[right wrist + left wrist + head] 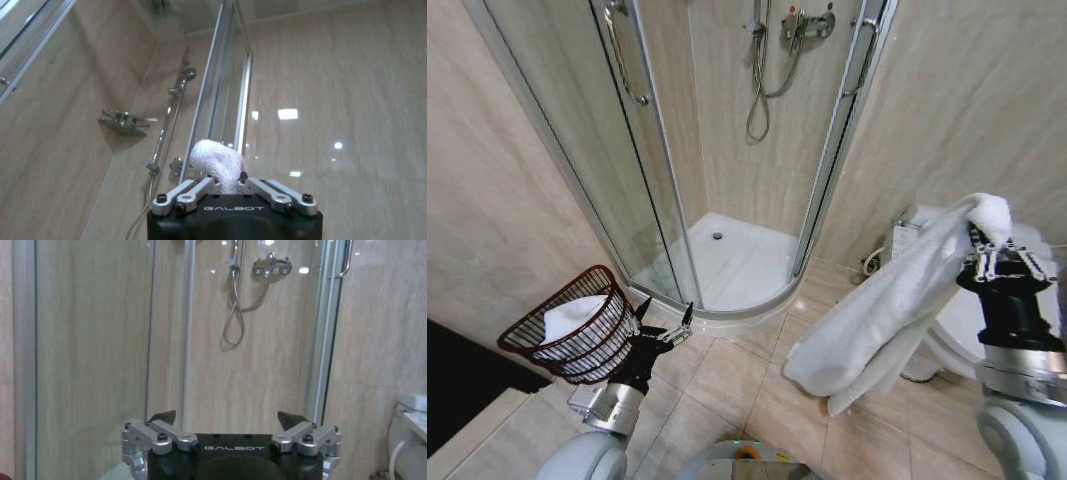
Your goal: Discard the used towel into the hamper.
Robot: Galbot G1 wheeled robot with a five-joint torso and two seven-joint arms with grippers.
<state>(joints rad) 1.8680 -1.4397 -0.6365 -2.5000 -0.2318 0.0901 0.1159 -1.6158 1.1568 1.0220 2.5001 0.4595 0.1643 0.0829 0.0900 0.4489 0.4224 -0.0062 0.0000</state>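
The towel (882, 315) is white and hangs in a long fold above the floor tiles, bunched at its top in my right gripper (992, 248), which is shut on it at the right of the head view. In the right wrist view a tuft of the towel (215, 159) sticks up between the closed fingers of the right gripper (227, 184). The hamper (577, 330), a dark reddish wire basket, sits low at the left with something white inside. My left gripper (665, 314) stands open just right of the hamper, and the left gripper (227, 417) holds nothing.
A glass shower cabin (727, 240) with a curved white tray stands straight ahead. A white toilet (952, 325) is behind the hanging towel at the right. Beige tiled floor (727, 385) lies between the hamper and the towel. A dark gap (452, 380) lies at the far left.
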